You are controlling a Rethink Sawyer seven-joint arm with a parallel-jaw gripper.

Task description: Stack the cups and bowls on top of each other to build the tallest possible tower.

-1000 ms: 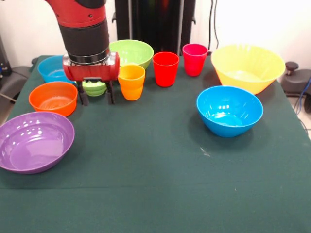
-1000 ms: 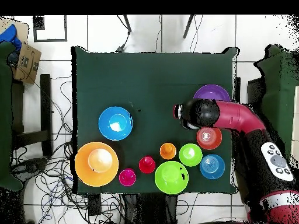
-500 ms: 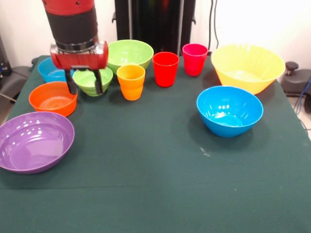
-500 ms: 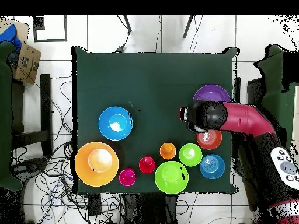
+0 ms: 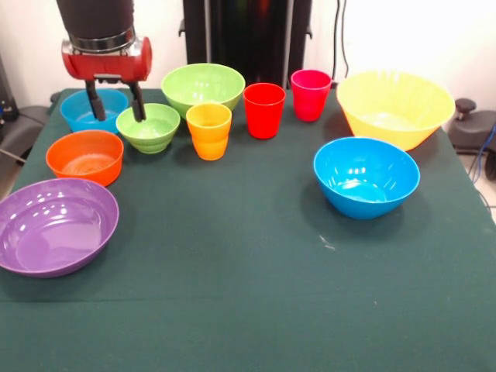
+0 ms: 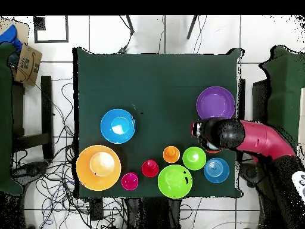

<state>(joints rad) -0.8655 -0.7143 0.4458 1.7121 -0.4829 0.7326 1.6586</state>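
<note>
My gripper (image 5: 116, 102) hangs open and empty in the air at the table's left. Its fingers (image 5: 138, 103) show in front of the small blue bowl (image 5: 84, 108) and the rim of the small green bowl (image 5: 149, 127). The small orange bowl (image 5: 85, 156) sits below the gripper. In the overhead view the gripper (image 6: 205, 133) covers most of that orange bowl. The yellow-orange cup (image 5: 209, 130), red cup (image 5: 264, 109) and pink cup (image 5: 311, 94) stand upright in a row. Every cup and bowl stands on its own on the cloth.
A large green bowl (image 5: 203, 84) sits behind the yellow-orange cup. The wide purple bowl (image 5: 56, 225) lies at the front left, a blue bowl (image 5: 366, 176) at mid right, and the large yellow bowl (image 5: 395, 107) at the back right. A green cloth (image 5: 248, 294) covers the table.
The gripper has risen and moved left and back, from low in front of the small green bowl to beside it, over the orange bowl. No bowl or cup moved.
</note>
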